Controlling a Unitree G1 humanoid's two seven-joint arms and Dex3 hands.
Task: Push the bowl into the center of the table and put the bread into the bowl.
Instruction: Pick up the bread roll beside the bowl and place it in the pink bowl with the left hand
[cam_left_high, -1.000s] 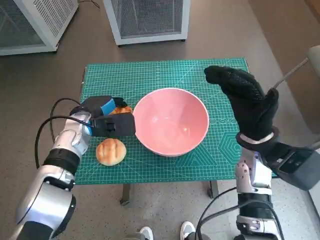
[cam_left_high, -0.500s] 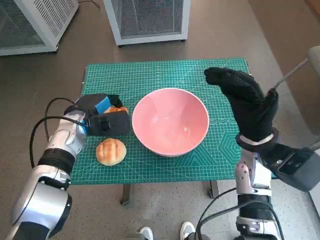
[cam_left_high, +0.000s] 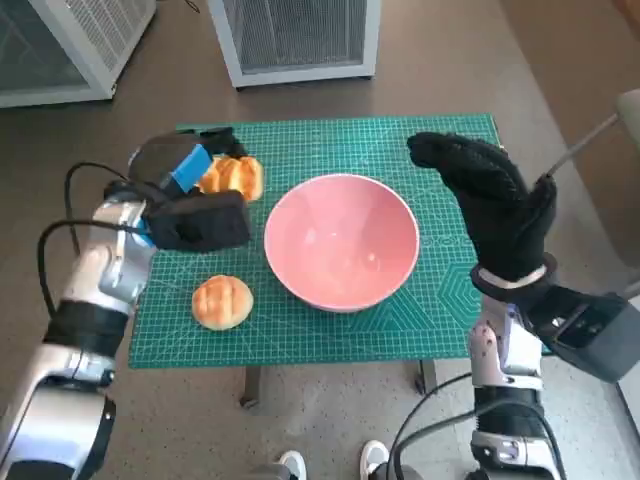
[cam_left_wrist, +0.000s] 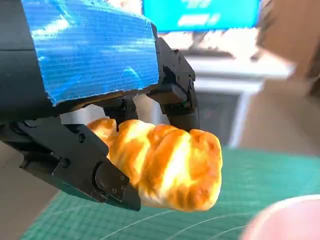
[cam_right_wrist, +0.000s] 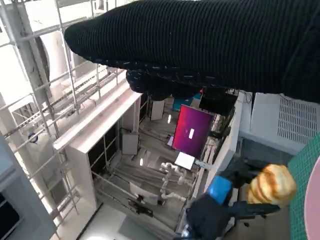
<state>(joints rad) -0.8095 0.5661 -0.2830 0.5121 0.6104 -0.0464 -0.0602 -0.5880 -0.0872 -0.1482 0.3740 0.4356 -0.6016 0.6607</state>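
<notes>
A pink bowl (cam_left_high: 341, 240) sits near the middle of the green cutting mat (cam_left_high: 300, 145). My left hand (cam_left_high: 185, 190) grips a golden twisted bread (cam_left_high: 232, 176) and holds it lifted above the mat, left of the bowl; the left wrist view shows this bread (cam_left_wrist: 165, 167) pinched between the black fingers (cam_left_wrist: 95, 170). A round bun (cam_left_high: 222, 302) lies on the mat near the front left. My right hand (cam_left_high: 490, 205), gloved, is raised right of the bowl with fingers held together, holding nothing. In the right wrist view, the bread (cam_right_wrist: 270, 185) shows beyond the glove (cam_right_wrist: 200, 45).
A white mesh-sided cabinet stands on the floor beyond the table, another (cam_left_high: 70, 45) at the far left. A person's shoes (cam_left_high: 335, 465) show at the table's front edge. A thin rod (cam_left_high: 585, 145) slants in at the right.
My left hand has lifted the twisted bread off the mat and carried it up and away from me. The right hand, the bowl and the bun have stayed put.
</notes>
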